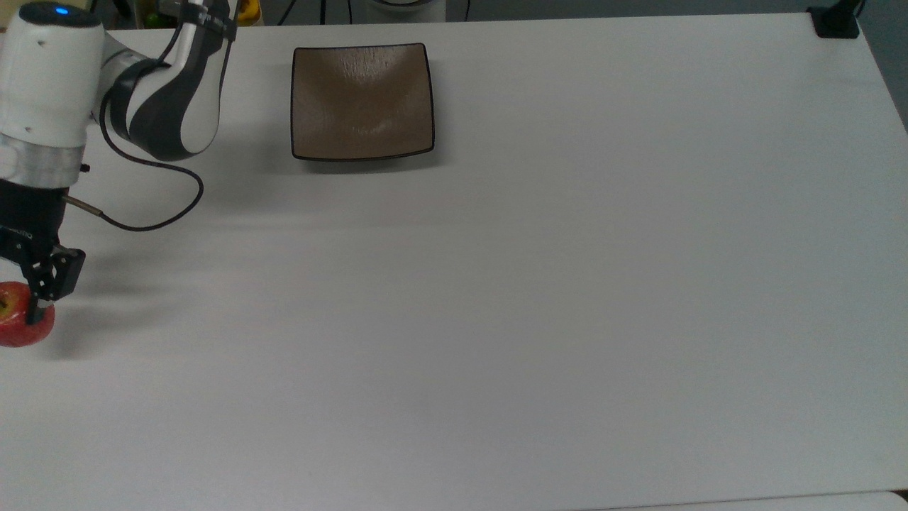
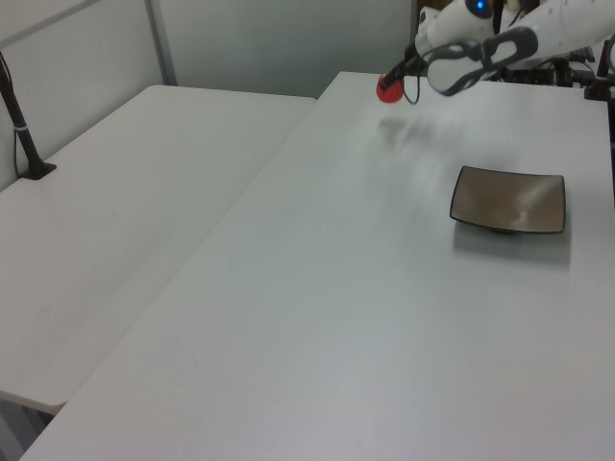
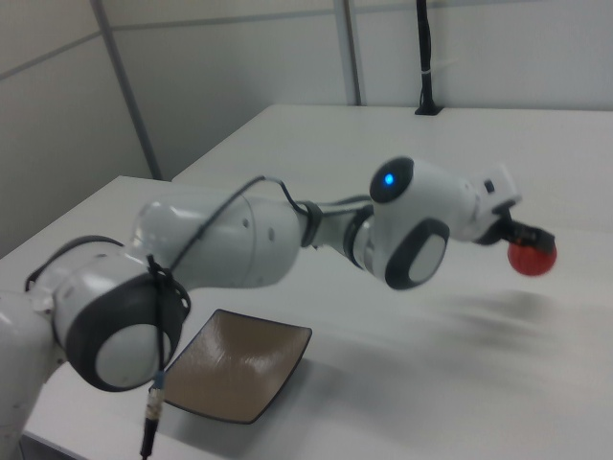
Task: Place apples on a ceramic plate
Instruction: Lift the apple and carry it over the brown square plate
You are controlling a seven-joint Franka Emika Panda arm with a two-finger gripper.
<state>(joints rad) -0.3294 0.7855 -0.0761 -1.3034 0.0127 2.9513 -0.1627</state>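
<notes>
The gripper (image 1: pixel 20 306) has its jaws clamped on the red apple (image 1: pixel 21 328) at the far left edge of the top view, with the apple partly cut off by the frame there. In the right view the apple (image 3: pixel 532 258) hangs clear above the white bench (image 3: pixel 450 383), held at the end of the arm (image 3: pixel 287 240), and a blurred shadow lies on the bench beneath it. The left view shows the apple (image 2: pixel 388 89) raised over the far end of the bench (image 2: pixel 384 317), with a faint shadow on the surface below and to the left view's right of it. The plate (image 1: pixel 362 101) sits flat and bare near the bench's far edge in the top view, well apart from the apple and to the top view's right of the arm (image 1: pixel 170 99). It is a square brown dish with a thin dark rim and rounded corners. In the left view the plate (image 2: pixel 508 200) lies to the left view's right of the apple and nearer the camera. A black cable (image 1: pixel 142 213) loops from the arm's wrist across the bench (image 1: pixel 539 305) in the top view.
</notes>
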